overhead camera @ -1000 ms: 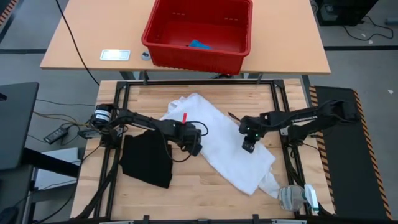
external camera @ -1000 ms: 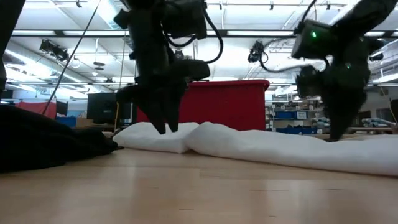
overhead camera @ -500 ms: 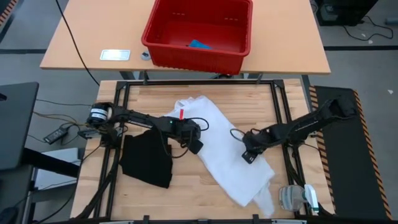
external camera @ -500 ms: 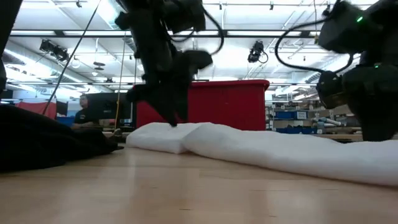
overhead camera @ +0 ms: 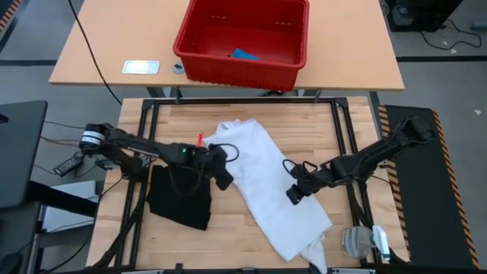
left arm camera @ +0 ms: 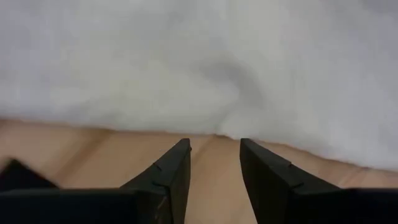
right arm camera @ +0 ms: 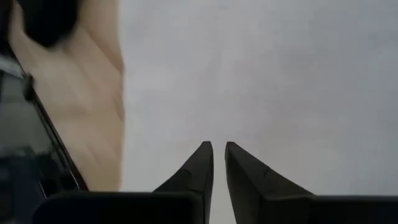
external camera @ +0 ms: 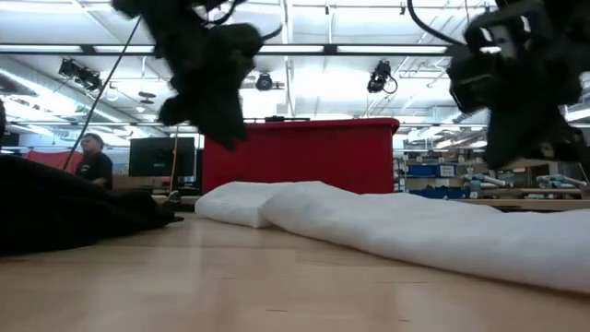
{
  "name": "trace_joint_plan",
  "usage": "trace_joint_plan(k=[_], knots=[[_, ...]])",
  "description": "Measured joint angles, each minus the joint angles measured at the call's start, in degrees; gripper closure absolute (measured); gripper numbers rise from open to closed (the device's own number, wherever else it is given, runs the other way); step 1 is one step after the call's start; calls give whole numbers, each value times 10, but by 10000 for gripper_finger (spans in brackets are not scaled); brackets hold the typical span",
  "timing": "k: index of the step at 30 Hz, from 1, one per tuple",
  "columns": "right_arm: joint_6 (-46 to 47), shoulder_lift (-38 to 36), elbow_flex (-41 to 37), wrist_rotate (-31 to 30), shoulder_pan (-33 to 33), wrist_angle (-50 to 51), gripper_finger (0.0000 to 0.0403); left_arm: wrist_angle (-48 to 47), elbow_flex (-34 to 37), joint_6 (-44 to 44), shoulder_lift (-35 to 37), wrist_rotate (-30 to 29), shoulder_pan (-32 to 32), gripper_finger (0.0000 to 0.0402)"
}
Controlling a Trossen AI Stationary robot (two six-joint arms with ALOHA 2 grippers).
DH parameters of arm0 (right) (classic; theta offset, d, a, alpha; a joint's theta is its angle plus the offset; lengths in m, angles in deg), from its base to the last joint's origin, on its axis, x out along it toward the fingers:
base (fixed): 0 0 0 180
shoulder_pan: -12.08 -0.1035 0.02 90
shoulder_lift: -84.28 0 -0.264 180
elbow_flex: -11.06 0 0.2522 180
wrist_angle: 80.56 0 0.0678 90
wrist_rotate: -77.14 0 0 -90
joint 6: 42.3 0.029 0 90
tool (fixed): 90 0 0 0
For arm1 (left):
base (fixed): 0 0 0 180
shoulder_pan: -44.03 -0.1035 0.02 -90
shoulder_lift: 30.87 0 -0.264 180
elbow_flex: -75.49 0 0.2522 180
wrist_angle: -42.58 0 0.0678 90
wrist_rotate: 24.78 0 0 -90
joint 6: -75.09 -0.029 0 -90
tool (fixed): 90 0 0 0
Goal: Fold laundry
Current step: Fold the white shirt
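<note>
The large white T-shirt [overhead camera: 262, 179] lies mostly smooth in a slanting strip across the table, and its near end reaches the near edge. The black garment [overhead camera: 180, 196] lies folded flat on the table's left side. The small blue piece [overhead camera: 243, 55] lies inside the red basket [overhead camera: 298, 47]. My left gripper [overhead camera: 223, 180] hovers open above bare wood between the black garment and the shirt's left edge [left arm camera: 211, 127]. My right gripper [overhead camera: 292, 196] is shut and hangs above the shirt's middle [right arm camera: 261, 74]. In the low view both are raised clear of the cloth [external camera: 387, 226].
The red basket stands on a separate table beyond the far edge. A black metal frame [overhead camera: 344, 129] runs around the wooden tabletop. A white and grey device [overhead camera: 358, 242] sits at the near right corner. Bare wood shows in front of the black garment and along the far edge.
My left gripper rose almost straight up. My right gripper moved toward the near edge and a little left, dipped onto the shirt, then rose. The white shirt slid toward the near edge and its near end now reaches it.
</note>
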Motion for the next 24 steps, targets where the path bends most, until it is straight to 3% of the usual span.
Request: trace_joint_plan(k=[3,6,13,17,24], knots=[[-16,0,14,-42,2,-1,348,95,78,80,26,0,23,260],[-62,0,24,-39,18,12,338,131,110,151,33,0,41,258],[-266,0,32,92,145,86,288,187,114,249,-1,-38,69,201],[-375,0,33,109,242,77,251,263,113,329,-37,-52,68,144],[-439,-1,33,163,366,18,192,333,113,503,-110,-56,69,83]])
